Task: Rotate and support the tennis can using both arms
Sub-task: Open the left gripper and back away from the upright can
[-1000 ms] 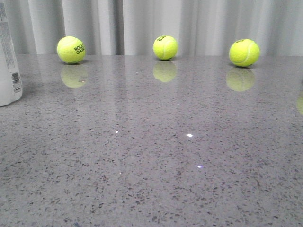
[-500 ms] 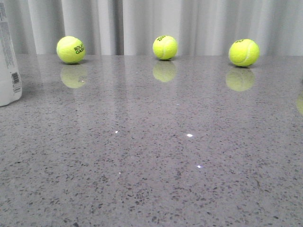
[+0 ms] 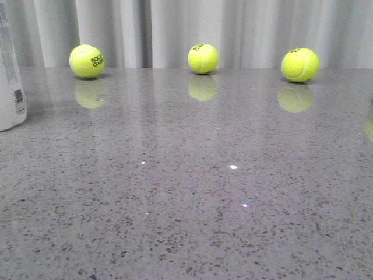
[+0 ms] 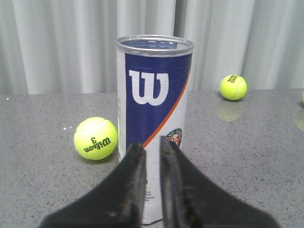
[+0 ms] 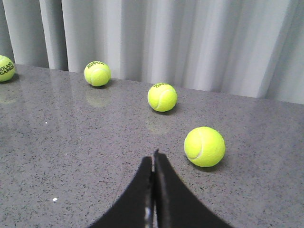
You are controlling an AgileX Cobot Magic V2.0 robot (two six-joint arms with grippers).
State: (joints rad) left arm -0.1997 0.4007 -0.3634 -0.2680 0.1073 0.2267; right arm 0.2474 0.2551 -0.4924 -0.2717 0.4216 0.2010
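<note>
Tennis can (image 4: 154,123) stands upright on the grey speckled table (image 3: 192,192), open silver rim up, navy and white label with an orange stripe facing the left arm's camera. In the front view only a sliver of it (image 3: 10,70) shows, at the far left edge of the table, barcode side visible.

Left gripper (image 4: 152,147) sits low, just in front of the can, fingers pointing at its lower label. Jaws slightly parted, a narrow gap between them, holding nothing. Can't tell whether the tips touch the can.

Right gripper (image 5: 153,161) is out over bare table, jaws pressed together, nothing between them. Nearest ball (image 5: 204,146) lies just ahead and to its right, not touching.

Three yellow-green balls line the far edge by the grey curtain (image 3: 186,29) in the front view: left one (image 3: 87,61), middle one (image 3: 203,58), right one (image 3: 300,65), well apart from each other. Another ball (image 4: 95,138), with a printed "Wilson", sits near the can on its left, apart from it.

Neither arm shows in the front view.
</note>
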